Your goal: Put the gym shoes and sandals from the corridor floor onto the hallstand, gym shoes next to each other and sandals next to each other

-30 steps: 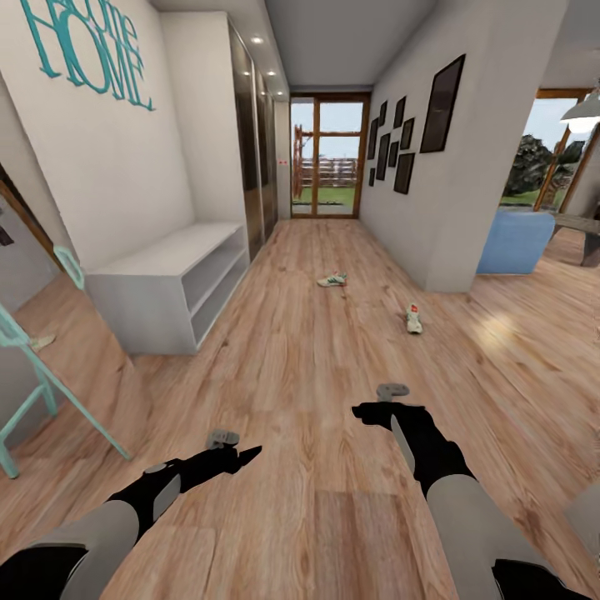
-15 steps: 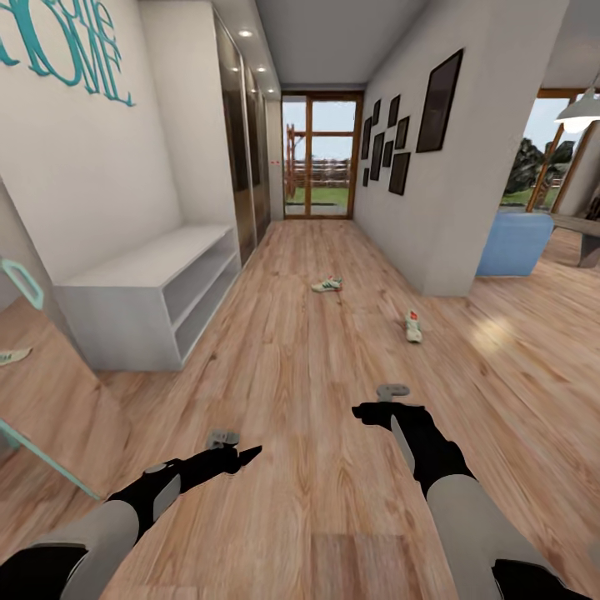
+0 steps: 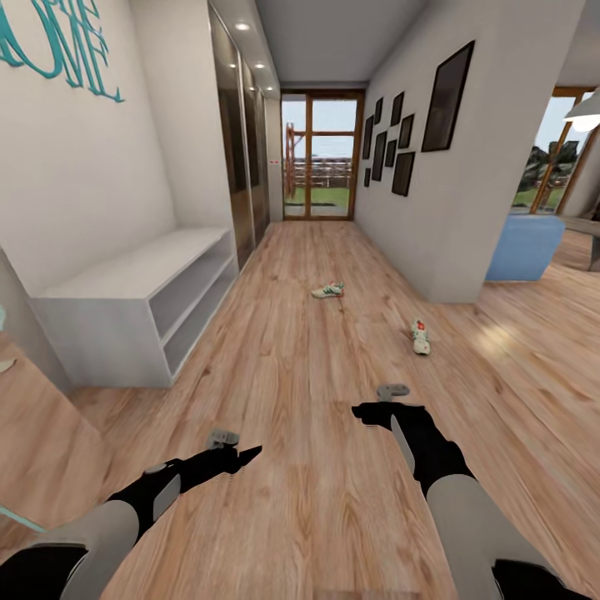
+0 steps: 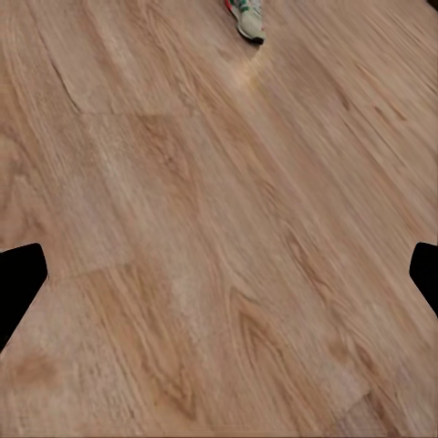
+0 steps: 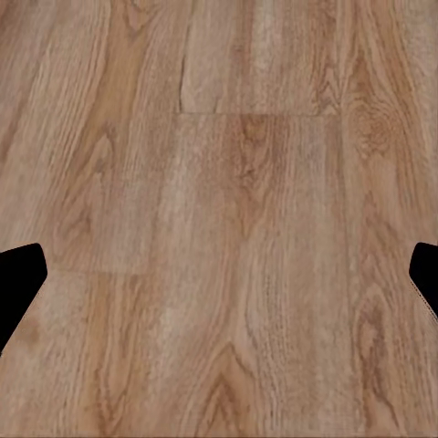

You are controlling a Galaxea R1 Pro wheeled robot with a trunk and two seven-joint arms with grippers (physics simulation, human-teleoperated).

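Two white gym shoes with green stripes lie apart on the wood plank corridor floor: one gym shoe in mid-corridor, the other further right, near the wall corner. A toe of a gym shoe also shows in the left wrist view. My left gripper and right gripper hover low over bare planks, both open and holding nothing, well short of the shoes. The sandals are out of view.
A plain low white bench with open shelves stands along the left wall, with tall dark wardrobe doors behind it. A glass door ends the corridor. A blue seat sits past the right wall corner.
The whole picture has shifted: the camera moved forward and turned a little, so bench and shoes sit differently in view. Both arms keep the same pose.
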